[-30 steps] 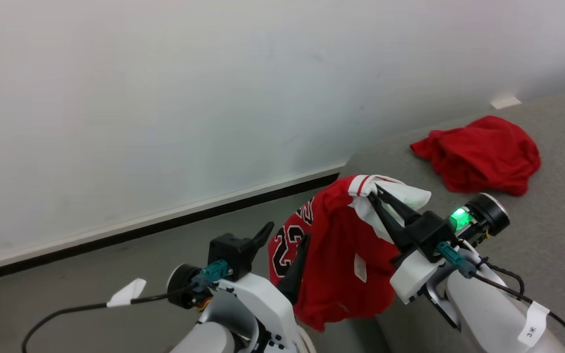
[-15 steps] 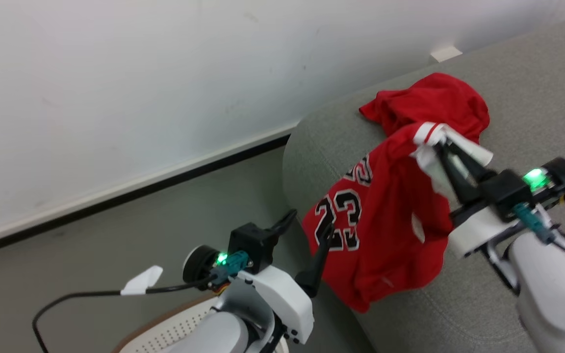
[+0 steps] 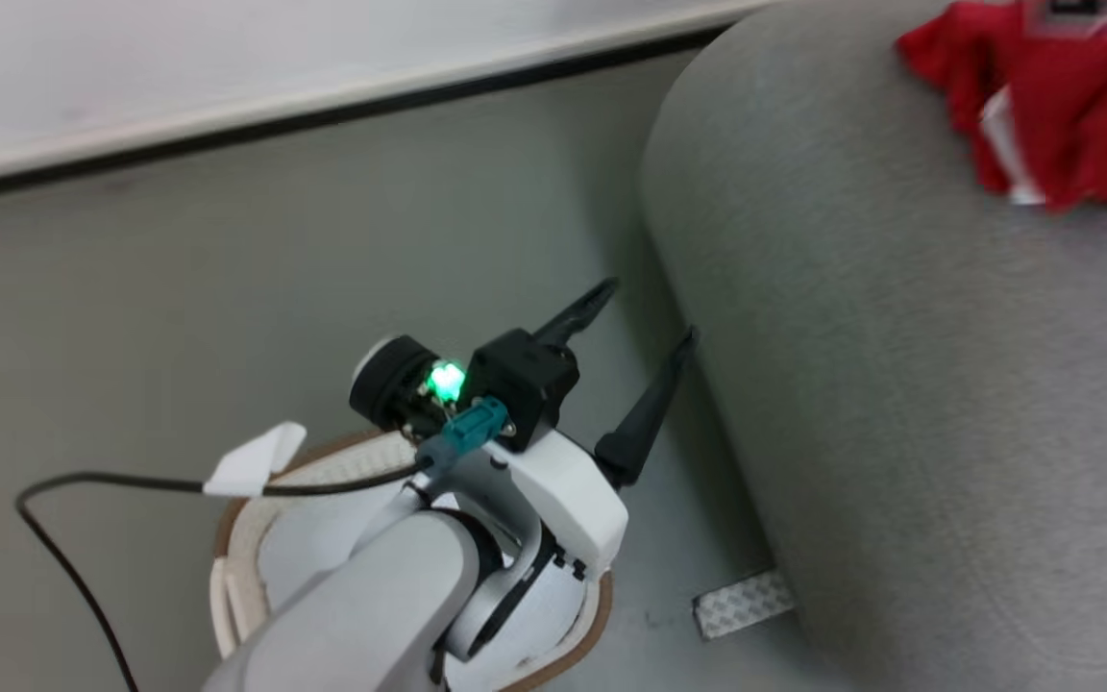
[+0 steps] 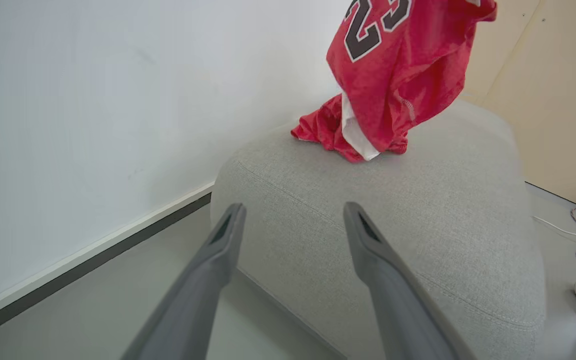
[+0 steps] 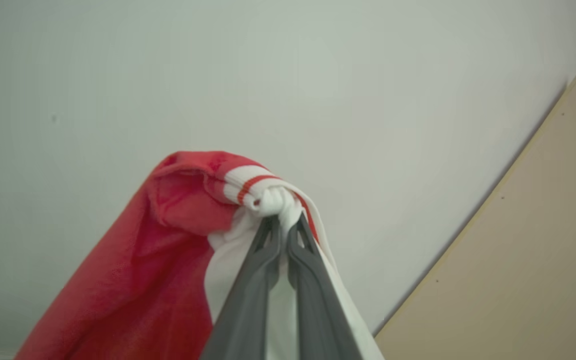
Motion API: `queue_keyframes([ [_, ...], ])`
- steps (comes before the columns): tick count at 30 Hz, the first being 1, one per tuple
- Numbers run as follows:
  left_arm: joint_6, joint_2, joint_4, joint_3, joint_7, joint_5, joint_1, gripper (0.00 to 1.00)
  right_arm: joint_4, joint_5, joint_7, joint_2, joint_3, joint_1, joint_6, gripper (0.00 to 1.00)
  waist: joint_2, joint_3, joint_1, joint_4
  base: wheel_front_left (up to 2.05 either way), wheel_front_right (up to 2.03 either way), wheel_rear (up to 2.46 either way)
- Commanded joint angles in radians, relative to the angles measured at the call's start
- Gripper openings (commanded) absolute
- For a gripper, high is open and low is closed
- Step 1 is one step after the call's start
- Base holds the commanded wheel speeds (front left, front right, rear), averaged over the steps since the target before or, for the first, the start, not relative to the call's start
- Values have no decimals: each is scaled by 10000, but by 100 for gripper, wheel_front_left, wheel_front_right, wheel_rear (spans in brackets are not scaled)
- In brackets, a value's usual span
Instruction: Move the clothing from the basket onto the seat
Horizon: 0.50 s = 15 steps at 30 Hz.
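The red jersey (image 4: 393, 75) hangs limp above the seat (image 4: 408, 235), its hem reaching down to the second red garment (image 4: 318, 131), which lies crumpled on the cushion. The jersey looks light, soft and floppy, likely to drape and slide rather than keep a shape; its ribbed trim (image 5: 248, 182) bunches into a firm place to pinch. The right tool (image 5: 280, 222) is clamped on that trim. The left tool (image 3: 648, 310) stands wide apart and empty beside the seat's edge, above the basket (image 3: 219, 538)

You have bright, even light with soft shadows; the clothing (image 3: 1072, 115) at your head view's far right is motion-blurred.
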Motion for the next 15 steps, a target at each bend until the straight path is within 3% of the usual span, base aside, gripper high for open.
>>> queue_keyframes([
  [1, -67, 70, -105, 34, 11, 153, -190, 100, 181, -113, 53, -397, -495, -440, -26, 0, -1, 1117, -3, 903, 0, 0, 0],
  [7, -145, 198, -186, 115, -182, 54, -312, 100, 1485, -1120, 333, -1188, -2774, -559, -26, 0, -1, 1698, -3, 1309, 0, 0, 0],
  [15, -101, 438, 89, 79, -359, -161, 287, 100, 3178, -2223, -508, -58, -5594, 1053, -26, 0, -1, 1674, -3, 1572, 0, 0, 0],
])
